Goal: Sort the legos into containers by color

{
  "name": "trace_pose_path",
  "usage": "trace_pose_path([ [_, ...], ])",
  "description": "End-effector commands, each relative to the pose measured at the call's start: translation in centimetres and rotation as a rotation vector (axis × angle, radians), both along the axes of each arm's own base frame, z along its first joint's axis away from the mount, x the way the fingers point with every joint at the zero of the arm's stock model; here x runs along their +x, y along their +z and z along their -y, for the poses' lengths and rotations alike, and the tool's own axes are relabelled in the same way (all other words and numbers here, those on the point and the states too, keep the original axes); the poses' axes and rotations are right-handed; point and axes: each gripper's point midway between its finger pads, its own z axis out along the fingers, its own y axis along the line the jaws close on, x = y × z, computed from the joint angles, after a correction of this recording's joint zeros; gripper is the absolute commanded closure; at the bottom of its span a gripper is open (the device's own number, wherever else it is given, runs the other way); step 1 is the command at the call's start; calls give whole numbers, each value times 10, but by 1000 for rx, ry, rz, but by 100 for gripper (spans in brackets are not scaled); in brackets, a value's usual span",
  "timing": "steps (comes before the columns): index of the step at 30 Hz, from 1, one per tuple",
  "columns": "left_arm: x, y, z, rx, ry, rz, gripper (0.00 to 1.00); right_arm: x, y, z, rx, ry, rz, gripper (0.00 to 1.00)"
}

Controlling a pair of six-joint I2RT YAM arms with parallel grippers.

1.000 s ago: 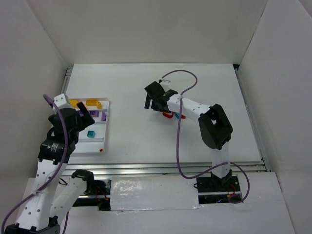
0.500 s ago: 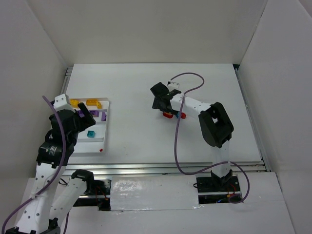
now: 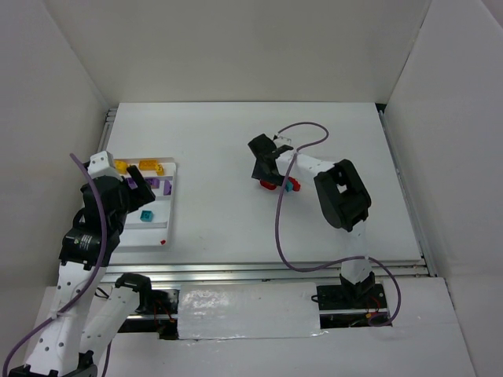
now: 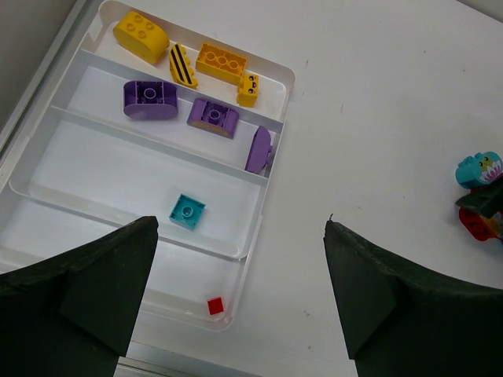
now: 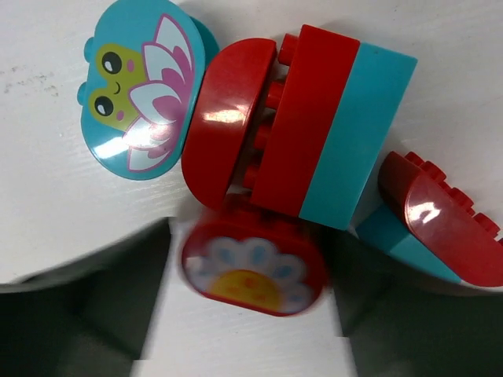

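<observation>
The big white surface [image 3: 236, 141] is carrying everything. The left arm [image 3: 94, 228] is hanging over the white tray [image 4: 94, 165], which is lying at the left side of the surface. The left jaws are standing wide with nothing between them. The right arm [image 3: 342, 196] is reaching down to a little pile of bricks [image 3: 275, 184] near the middle of the surface, well apart from the tray. The right jaws are sitting on both sides of a red flower brick [image 5: 253, 271], very close to it, but I cannot tell if they are squeezing it. Just beside it, a red and teal block [image 5: 330, 133], a teal frog brick [image 5: 137, 98] and a red round brick [image 5: 224, 118] are lying bunched together. In the tray, four yellow bricks [image 4: 221, 61] are lying in the farthest row, three purple bricks [image 4: 149, 100] in the next, one teal square brick [image 4: 188, 210] in the third, and one tiny red brick [image 4: 214, 305] in the nearest row
</observation>
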Motion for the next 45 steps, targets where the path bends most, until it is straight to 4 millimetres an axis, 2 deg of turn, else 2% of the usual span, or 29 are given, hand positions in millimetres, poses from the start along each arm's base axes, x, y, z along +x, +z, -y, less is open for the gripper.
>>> trace_pose_path([
  [1, 7, 10, 1, 9, -15, 41, 1, 7, 6, -6, 25, 16, 38, 29],
  [3, 7, 10, 1, 10, -13, 43, 1, 5, 7, -9, 40, 36, 42, 53],
  [4, 7, 10, 1, 10, -13, 43, 1, 6, 10, -12, 52, 46, 48, 61],
  [5, 7, 9, 1, 11, -11, 40, 0, 4, 10, -19, 75, 71, 48, 76],
  [6, 7, 10, 0, 11, -10, 41, 0, 3, 13, -23, 84, 89, 58, 100],
  [7, 7, 9, 0, 11, -8, 39, 0, 1, 24, -29, 89, 117, 79, 100],
  [11, 2, 12, -11, 16, 60, 38, 1, -18, 58, -78, 95, 290, 154, 100],
  [12, -3, 12, -21, 21, 128, 32, 1, -33, 71, -105, 116, 364, 183, 100],
  [14, -9, 14, -34, 14, 217, 33, 0, -47, 91, -138, 151, 458, 224, 100],
  [15, -15, 14, -45, 36, 281, 24, 0, -66, 99, -166, 177, 524, 242, 100],
  [17, -21, 14, -54, 33, 347, 23, 0, -82, 115, -200, 245, 594, 263, 100],
  [18, -24, 18, -60, 41, 387, 31, 0, -97, 116, -224, 285, 639, 272, 100],
  [20, -32, 17, -67, 34, 438, 28, 0, -110, 128, -255, 376, 682, 283, 100],
  [21, -34, 20, -70, 29, 460, 37, 0, -116, 126, -266, 397, 697, 278, 100],
  [22, -41, 20, -76, 42, 497, 36, 1, -130, 131, -281, 433, 720, 280, 100],
  [24, -45, 22, -80, 31, 536, 49, 1, -142, 136, -303, 509, 767, 287, 99],
  [25, -50, 23, -83, 29, 561, 54, 0, -156, 141, -316, 556, 820, 275, 98],
  [26, -51, 25, -84, 28, 568, 61, 1, -161, 146, -326, 594, 848, 287, 98],
  [27, -52, 24, -84, 26, 568, 64, 0, -164, 139, -334, 603, 864, 272, 97],
  [28, -52, 25, -84, 24, 563, 66, 0, -171, 146, -346, 636, 902, 276, 97],
  [29, -52, 25, -83, 24, 560, 67, 0, -177, 133, -354, 643, 928, 243, 96],
  [30, -51, 25, -82, 22, 555, 69, 0, -177, 145, -364, 669, 956, 258, 95],
  [31, -51, 24, -82, 23, 550, 66, 0, -180, 143, -369, 678, 981, 250, 95],
  [32, -51, 25, -82, 23, 552, 69, 1, -183, 126, -374, 667, 996, 214, 94],
  [33, -52, 26, -83, 23, 554, 73, 0, -186, 134, -381, 690, 1021, 217, 93],
  [35, -53, 27, -83, 24, 558, 79, 0, -189, 123, -387, 698, 1041, 189, 92],
  [37, -53, 28, -83, 28, 556, 80, 1, -192, 125, -392, 711, 1056, 184, 91],
  [40, -54, 28, -83, 32, 552, 84, 1, -199, 121, -397, 703, 1079, 172, 81],
  [45, -54, 29, -82, 29, 541, 91, 0, -207, 111, -399, 672, 1110, 147, 50],
])
